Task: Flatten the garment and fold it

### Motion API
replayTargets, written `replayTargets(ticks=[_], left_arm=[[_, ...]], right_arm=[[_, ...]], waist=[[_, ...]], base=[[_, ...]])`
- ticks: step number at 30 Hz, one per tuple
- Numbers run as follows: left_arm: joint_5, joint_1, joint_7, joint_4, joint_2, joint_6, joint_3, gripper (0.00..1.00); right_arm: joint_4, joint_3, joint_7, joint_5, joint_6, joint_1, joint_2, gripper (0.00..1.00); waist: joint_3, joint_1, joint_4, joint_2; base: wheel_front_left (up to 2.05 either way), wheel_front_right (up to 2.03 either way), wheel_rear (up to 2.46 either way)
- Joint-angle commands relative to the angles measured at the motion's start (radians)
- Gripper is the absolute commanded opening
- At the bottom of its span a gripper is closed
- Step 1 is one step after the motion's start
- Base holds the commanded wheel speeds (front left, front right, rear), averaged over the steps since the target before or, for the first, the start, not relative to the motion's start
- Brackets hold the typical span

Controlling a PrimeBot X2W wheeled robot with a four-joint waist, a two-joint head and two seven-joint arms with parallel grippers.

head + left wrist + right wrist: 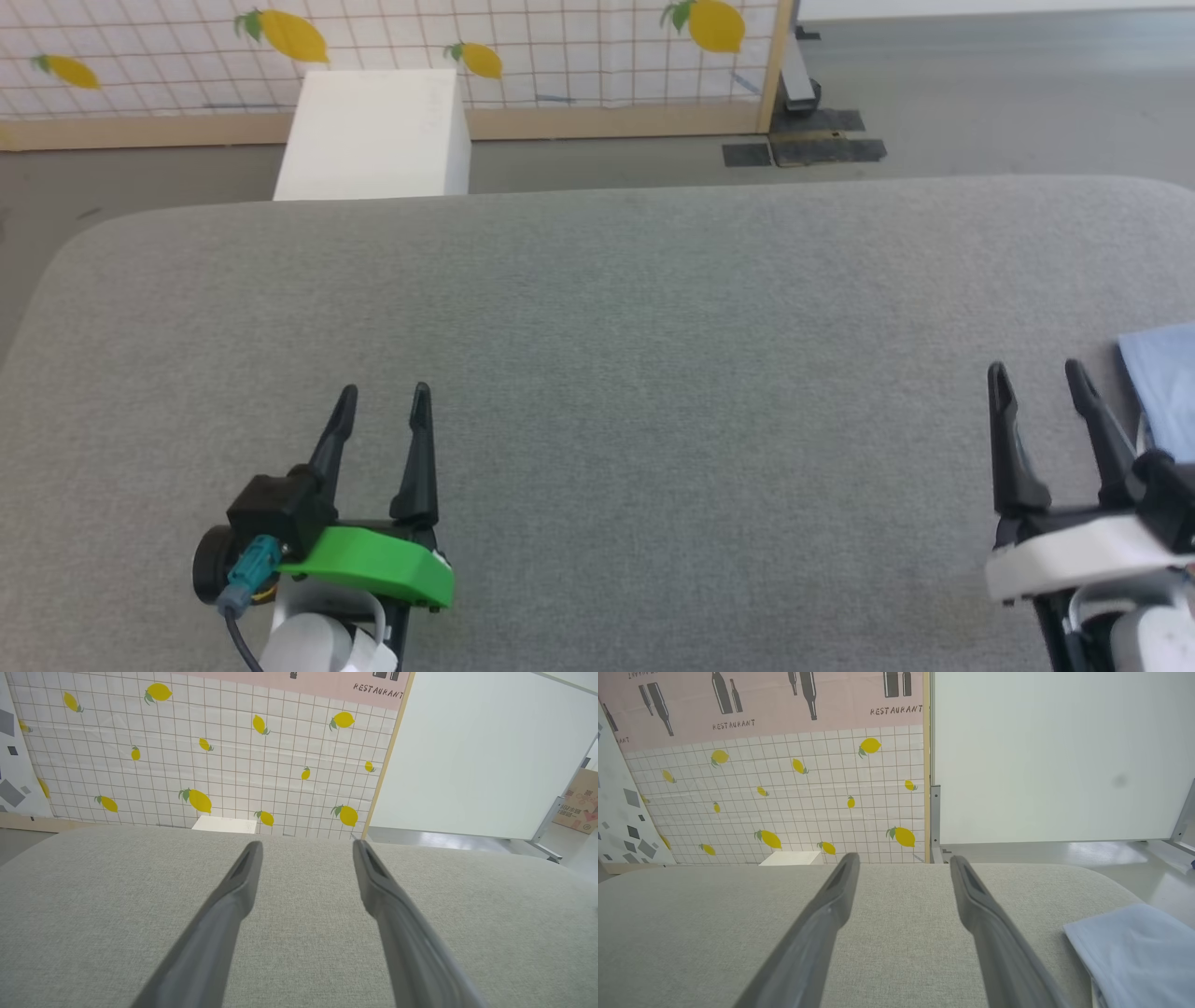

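Left claw (pixel 386 389) and right claw (pixel 1034 368) spread wide, both empty

Head view down on grey table (pixel 597 308); wrist views low along it, toward lemon wall (pixel 187 765)

Setting: a robot test bay dressed as a mock interior, not a lived-in room. Evidence: a free-standing, wood-edged backdrop (pixel 233 765) printed with a tile grid and lemons, a pink "RESTAURANT" strip (pixel 761 704) with bottle silhouettes above it, and a plain white partition (pixel 1055 756) alongside. Also a bare grey floor (pixel 980 103) with black tape patches (pixel 826 149), a cardboard box (pixel 579 802) at the side, and a grey fabric-covered work table (pixel 597 308).
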Motion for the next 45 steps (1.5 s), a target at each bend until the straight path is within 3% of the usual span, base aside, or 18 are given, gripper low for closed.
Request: replayTargets(ticks=[1,12,13,45], left_arm=[[-0.008,0.009,-0.004,0.002,-0.004,0.006,-0.008,1.0],[-0.035,0.028,-0.004,0.008,-0.004,0.02,-0.031,1.0],[-0.023,0.019,0.0,0.008,-0.001,0.016,-0.031,0.0],[0.005,0.026,0.029,-0.007,-0.001,0.023,-0.029,0.0]], right_arm=[[-0.012,-0.002,-0.005,-0.008,-0.002,0.025,0.014,1.0],[-0.06,0.003,0.005,-0.04,-0.002,0.111,0.07,1.0],[-0.056,0.002,0.004,-0.034,0.0,0.101,0.067,0.0],[-0.057,0.009,0.028,-0.049,0.0,0.096,0.069,0.0]], waist=[[-0.015,0.0001,0.019,0.0],[-0.02,0.0001,0.026,0.0],[-0.02,0.0001,0.026,0.0],[-0.026,0.0001,0.025,0.0]], base=[[0.0,0.0,0.0],[0.0,0.0,0.0],[0.0,0.0,0.0],[0.0,0.0,0.0]])
